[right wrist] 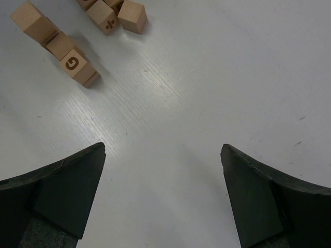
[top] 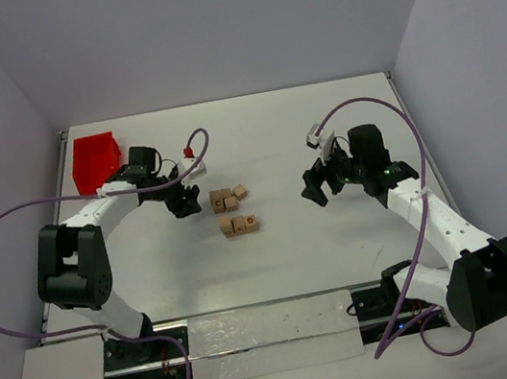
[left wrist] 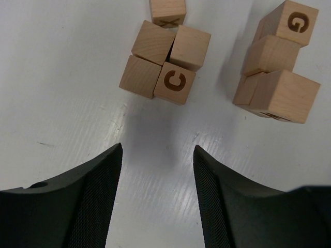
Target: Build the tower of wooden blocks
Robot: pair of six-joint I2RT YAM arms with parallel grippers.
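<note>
Several small tan wooden cubes lie in two clusters at the table's middle, the near one stacked. The far cluster [top: 226, 197] holds a cube marked C [left wrist: 175, 81]. The near cluster [top: 239, 224] holds a cube marked G [left wrist: 296, 22], which also shows in the right wrist view [right wrist: 72, 63]. My left gripper [top: 181, 204] is open and empty, just left of the far cluster; in its own view [left wrist: 158, 155] the C cube lies a short way ahead of the fingers. My right gripper [top: 315, 191] is open and empty, well to the right of the cubes, over bare table [right wrist: 163, 152].
A red plastic bin [top: 95, 162] stands at the back left, behind the left arm. White walls close the table on the left, back and right. Purple cables loop off both arms.
</note>
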